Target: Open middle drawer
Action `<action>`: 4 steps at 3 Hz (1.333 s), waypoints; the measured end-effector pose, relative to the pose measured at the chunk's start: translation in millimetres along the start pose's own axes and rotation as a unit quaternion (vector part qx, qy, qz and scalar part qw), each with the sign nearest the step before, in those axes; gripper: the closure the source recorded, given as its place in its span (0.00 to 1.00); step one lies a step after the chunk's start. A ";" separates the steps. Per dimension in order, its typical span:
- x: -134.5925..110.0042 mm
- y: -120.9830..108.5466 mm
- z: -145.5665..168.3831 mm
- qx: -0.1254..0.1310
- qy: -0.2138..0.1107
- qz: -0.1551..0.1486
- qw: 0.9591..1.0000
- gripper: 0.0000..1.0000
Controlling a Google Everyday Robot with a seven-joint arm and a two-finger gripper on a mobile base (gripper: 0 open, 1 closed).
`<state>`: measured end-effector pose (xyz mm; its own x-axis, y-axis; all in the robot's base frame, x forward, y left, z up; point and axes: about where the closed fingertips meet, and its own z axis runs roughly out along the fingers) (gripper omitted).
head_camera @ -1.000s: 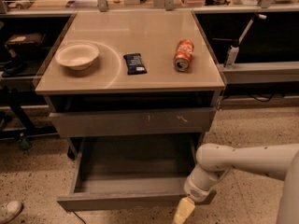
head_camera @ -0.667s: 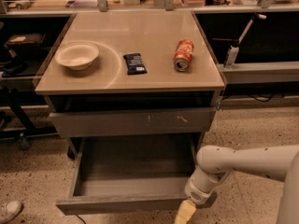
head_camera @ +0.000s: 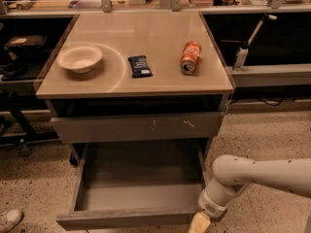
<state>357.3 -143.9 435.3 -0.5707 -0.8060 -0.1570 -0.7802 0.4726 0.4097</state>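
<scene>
**Ana:** What is in the camera view?

**Ben:** A grey cabinet with a flat tan surface [head_camera: 146,30] on top. Three things sit on it. A pale bowl [head_camera: 79,58] is on the left. A small dark packet [head_camera: 140,66] is in the middle. An orange can [head_camera: 190,57] lies on its side to the right. They are all apart from each other.

**Ana:** Where is the middle drawer?

**Ben:** The middle drawer [head_camera: 124,219] is low down and pulled far out toward us. You can see right into it. It is grey inside. Its plain front is close to the bottom edge of the view.

**Ana:** What is above it?

**Ben:** Another drawer front, the scratched drawer [head_camera: 136,126]. It has little white marks on it and it is pushed in. There is a dark gap between it and the top.

**Ana:** Where is the robot?

**Ben:** A white arm [head_camera: 262,174] comes in from the right and bends down. The gripper [head_camera: 199,222] is at the very bottom, just beside the right end of the middle drawer's front. Only a yellow bit of its fingers shows.

**Ana:** Is it holding the drawer?

**Ben:** I cannot tell if it grips or lets go. The view cuts it off. I cannot tell if it touches the front.

**Ana:** Anything else?

**Ben:** A white shoe [head_camera: 8,220] is on the speckled floor in the bottom left corner.
</scene>
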 end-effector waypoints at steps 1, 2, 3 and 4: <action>35.4 20.3 -6.1 0.000 -0.002 0.027 1.000 0.00; 34.8 21.0 -7.7 0.000 -0.003 0.028 1.000 0.00; 69.0 44.3 -7.3 -0.008 0.000 0.055 0.998 0.00; 66.1 43.1 -7.4 -0.008 0.000 0.055 0.998 0.00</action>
<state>287.8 -179.5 449.2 -0.6521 -0.7500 -0.1103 -0.7089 0.5518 0.4394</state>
